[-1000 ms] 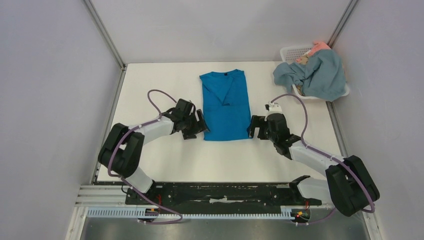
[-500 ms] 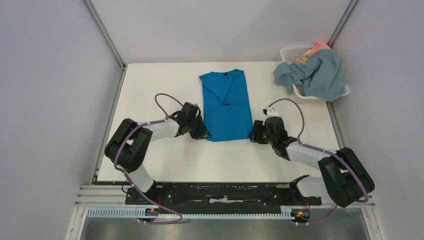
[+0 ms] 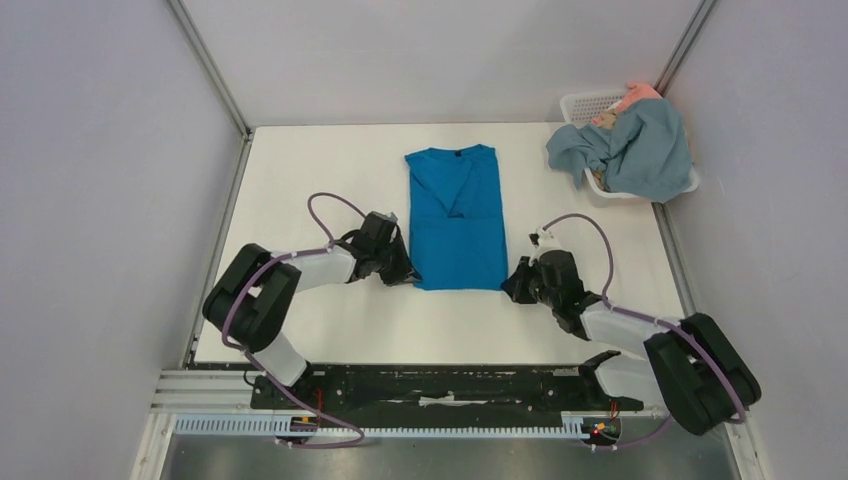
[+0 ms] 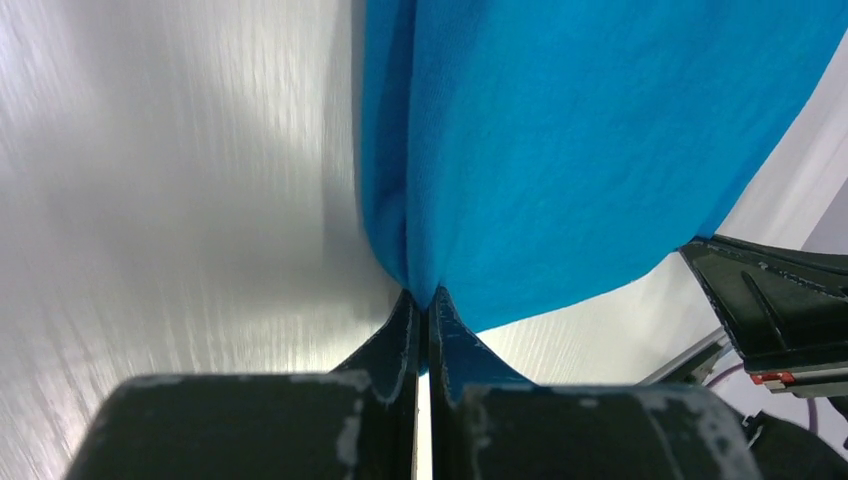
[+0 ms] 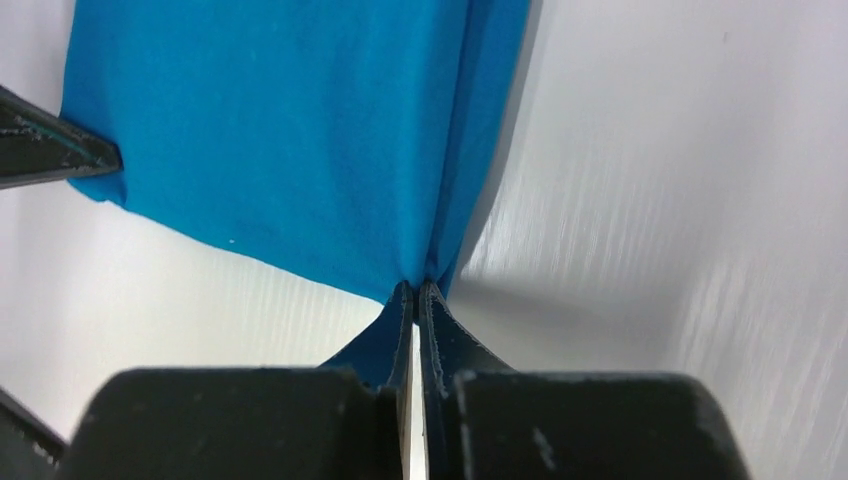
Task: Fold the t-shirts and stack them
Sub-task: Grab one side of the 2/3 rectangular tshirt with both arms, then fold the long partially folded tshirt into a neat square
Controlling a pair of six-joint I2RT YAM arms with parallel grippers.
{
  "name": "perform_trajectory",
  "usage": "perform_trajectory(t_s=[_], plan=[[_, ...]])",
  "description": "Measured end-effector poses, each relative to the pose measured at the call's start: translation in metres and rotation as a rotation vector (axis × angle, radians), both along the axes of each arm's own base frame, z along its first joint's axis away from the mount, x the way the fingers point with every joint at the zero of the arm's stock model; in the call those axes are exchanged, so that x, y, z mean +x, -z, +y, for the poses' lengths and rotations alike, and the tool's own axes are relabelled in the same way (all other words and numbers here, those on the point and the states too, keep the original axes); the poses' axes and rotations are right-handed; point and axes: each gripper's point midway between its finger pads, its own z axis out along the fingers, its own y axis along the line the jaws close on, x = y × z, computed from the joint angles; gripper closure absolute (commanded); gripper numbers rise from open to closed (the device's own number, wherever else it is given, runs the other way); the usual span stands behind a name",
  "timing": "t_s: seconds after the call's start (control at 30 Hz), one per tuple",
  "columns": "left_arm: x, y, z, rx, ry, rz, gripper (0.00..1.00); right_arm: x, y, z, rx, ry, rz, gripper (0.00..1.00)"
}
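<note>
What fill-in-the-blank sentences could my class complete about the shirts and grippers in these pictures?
1. The flat shirt on the table is bright ____.
2. The left gripper and the right gripper are each ____ on a near corner of the flat shirt.
3. The grey-blue shirt hangs over the basket at the far ____ corner of the table.

Missing words: blue; shut; right.

2 pincers (image 3: 407, 275) (image 3: 511, 289), 1 cobalt tee (image 3: 458, 220), 1 grey-blue tee (image 3: 640, 150), 1 pink cloth (image 3: 641, 94) & 1 basket (image 3: 578, 103)
</note>
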Motion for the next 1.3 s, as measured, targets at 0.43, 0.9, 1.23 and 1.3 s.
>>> perform_trajectory(t_s=[0.43,0.9,1.23,1.3], plan=[[-0.109,-0.02,-0.006,0.048,0.153,-0.05,0.98,-0.086,-0.02,0.022,0.092,-0.142,-0.077,1.0],[-0.063,-0.104,-0.003,0.036,-0.007,-0.205,0.98,-0.034,-0.104,0.022,0.042,0.016,-0.23,1.0],[0.031,-0.143,0.024,0.042,-0.221,-0.232,0.98,0.044,-0.174,0.028,-0.039,0.144,-0.361,1.0],[0.045,-0.143,0.028,0.051,-0.238,-0.223,0.98,0.062,-0.174,0.023,-0.039,0.162,-0.358,1.0]])
